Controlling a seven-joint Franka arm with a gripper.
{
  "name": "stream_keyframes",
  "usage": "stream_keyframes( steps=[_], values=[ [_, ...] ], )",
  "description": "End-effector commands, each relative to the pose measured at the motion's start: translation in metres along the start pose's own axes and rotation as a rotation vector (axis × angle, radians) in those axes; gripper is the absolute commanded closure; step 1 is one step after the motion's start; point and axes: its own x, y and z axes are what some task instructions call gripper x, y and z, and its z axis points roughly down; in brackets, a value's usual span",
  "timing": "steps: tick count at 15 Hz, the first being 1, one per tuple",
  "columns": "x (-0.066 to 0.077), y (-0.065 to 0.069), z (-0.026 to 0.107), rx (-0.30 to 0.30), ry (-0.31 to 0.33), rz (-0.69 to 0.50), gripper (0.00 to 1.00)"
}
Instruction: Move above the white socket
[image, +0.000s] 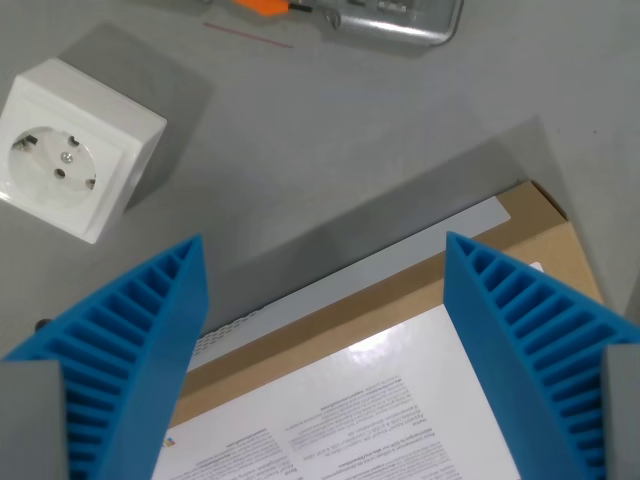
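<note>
The white socket (75, 148) is a square block with a round two-pin face, lying on the grey table at the wrist view's upper left. My gripper (322, 248) has two blue ribbed fingers (140, 340) rising from the bottom corners, spread wide apart with nothing between them. The gripper hangs to the right of and below the socket in the picture, over a cardboard box rather than over the socket.
A cardboard box (400, 370) with a white printed label fills the lower middle and right. A silvery metal device (400, 22) with an orange part (262, 6) lies along the top edge. A thin red line (248, 36) marks the table.
</note>
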Motion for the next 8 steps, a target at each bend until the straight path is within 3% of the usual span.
stream_keyframes(
  steps=[1, 8],
  values=[
    [0.0002, 0.0001, -0.0008, -0.001, 0.002, 0.0, 0.0],
    [0.0002, -0.001, -0.0001, 0.0, 0.004, -0.038, 0.0]
  ],
)
